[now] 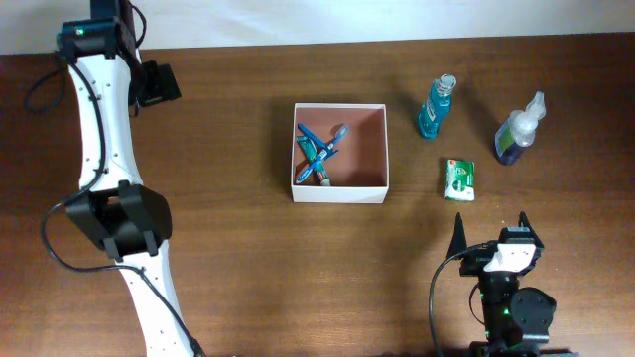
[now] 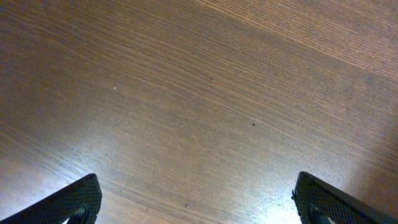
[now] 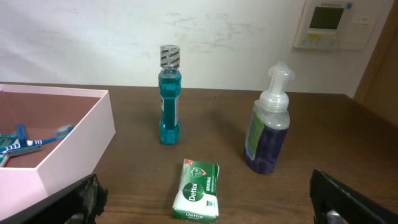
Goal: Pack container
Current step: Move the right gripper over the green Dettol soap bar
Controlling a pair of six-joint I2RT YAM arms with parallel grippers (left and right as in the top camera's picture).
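The container (image 1: 337,194) is a square, shallow white box with a pinkish inside, at the table's middle. It holds a blue toothbrush (image 1: 327,139) and a toothpaste tube (image 1: 316,164). Its wall shows at the left of the right wrist view (image 3: 74,134). A green and white Dettol soap bar (image 1: 458,179) lies to the right of the box. My right gripper (image 1: 491,230) is open and empty, just in front of the soap (image 3: 198,190), with its fingers (image 3: 205,185) wide apart. My left gripper (image 1: 157,84) is open and empty over bare wood (image 2: 198,186) at the far left.
A blue mouthwash bottle (image 1: 435,107) stands upright right of the box, also in the right wrist view (image 3: 169,99). A purple pump bottle (image 1: 518,131) stands further right (image 3: 267,134). The white left arm (image 1: 99,149) runs along the table's left side.
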